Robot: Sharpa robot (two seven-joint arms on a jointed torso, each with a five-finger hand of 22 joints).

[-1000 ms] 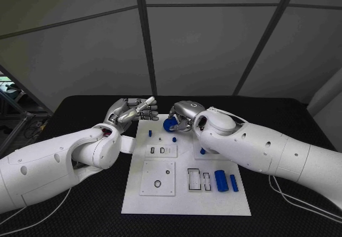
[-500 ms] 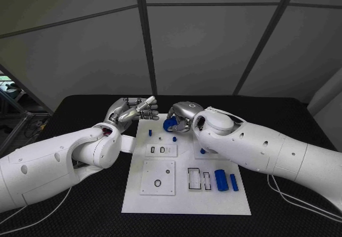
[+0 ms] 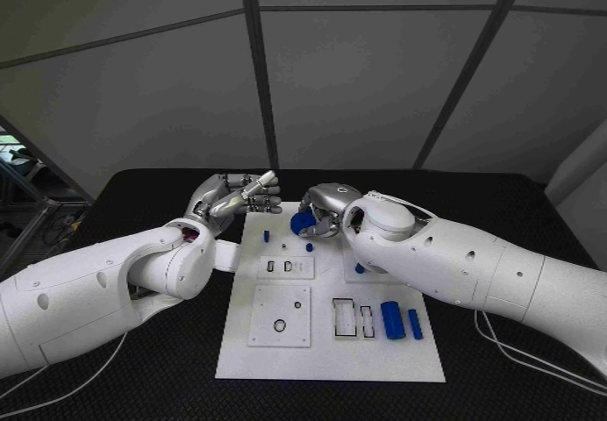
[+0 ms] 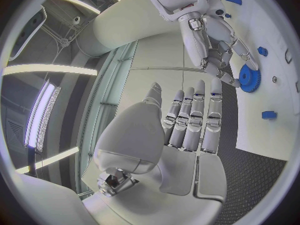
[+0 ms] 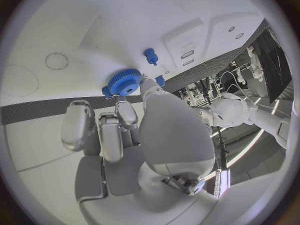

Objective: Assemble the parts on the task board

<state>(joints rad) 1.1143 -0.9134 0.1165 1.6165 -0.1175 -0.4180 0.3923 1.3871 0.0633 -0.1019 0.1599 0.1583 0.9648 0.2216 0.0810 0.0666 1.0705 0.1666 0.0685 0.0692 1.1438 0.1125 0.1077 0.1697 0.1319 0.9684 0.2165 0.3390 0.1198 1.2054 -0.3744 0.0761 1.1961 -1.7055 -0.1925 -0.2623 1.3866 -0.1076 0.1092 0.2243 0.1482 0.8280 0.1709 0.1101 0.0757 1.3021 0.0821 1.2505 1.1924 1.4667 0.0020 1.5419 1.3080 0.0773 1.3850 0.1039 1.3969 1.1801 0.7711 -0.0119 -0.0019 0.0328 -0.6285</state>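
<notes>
The white task board lies in the middle of the black table. My right hand is over the board's far end and grips a blue gear in its fingertips. That gear hangs close above the board, near a small blue peg; whether it touches the board I cannot tell. My left hand is raised just beyond the board's far left corner, fingers straight and apart, holding nothing. The left wrist view also has the right hand with the gear.
On the board's near right lie a blue cylinder and a blue bar beside rectangular slots. Small blue pegs stand near the far end. A round recess is at the near left. Black table surrounds the board.
My right hand with the gear has sunk very slightly toward the board. The left hand has stayed where it was.
</notes>
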